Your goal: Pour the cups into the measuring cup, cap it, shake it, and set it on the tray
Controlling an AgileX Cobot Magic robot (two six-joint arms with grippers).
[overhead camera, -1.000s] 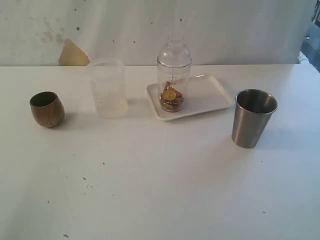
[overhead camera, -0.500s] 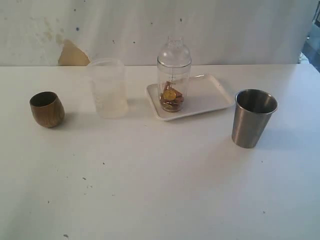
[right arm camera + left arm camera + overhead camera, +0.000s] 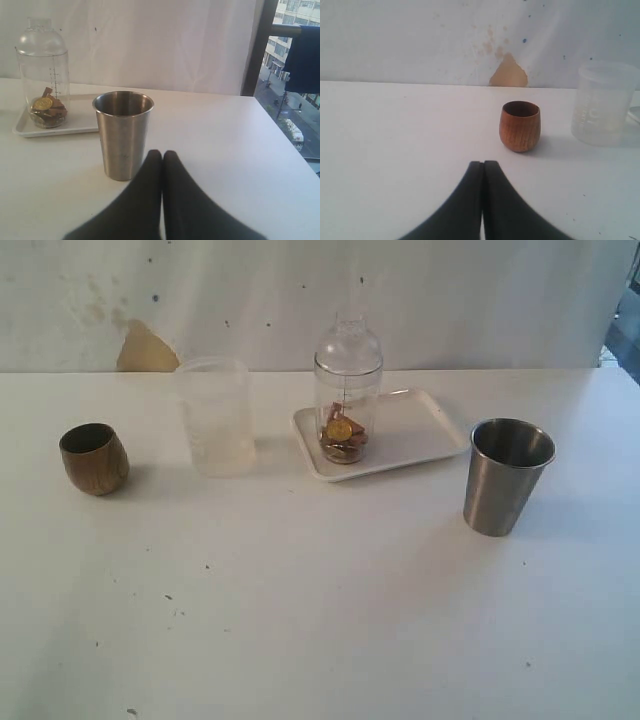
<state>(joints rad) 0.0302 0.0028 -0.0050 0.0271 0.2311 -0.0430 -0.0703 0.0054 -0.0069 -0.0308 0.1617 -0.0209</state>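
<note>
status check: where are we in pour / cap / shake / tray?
Looks done: the measuring cup stands on the tray, domed lid on, gold and brown pieces inside. The wooden cup and steel tumbler stand upright on the table, apart from it. In hand: nothing; the left gripper and right gripper are shut and empty. Left: nothing visible. Shaking can't be confirmed from a still.

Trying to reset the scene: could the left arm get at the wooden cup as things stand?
Probably yes. The wooden cup stands upright ahead of the left gripper with only bare table between them; the frosted cup stands apart. The shut jaws must open first.
</note>
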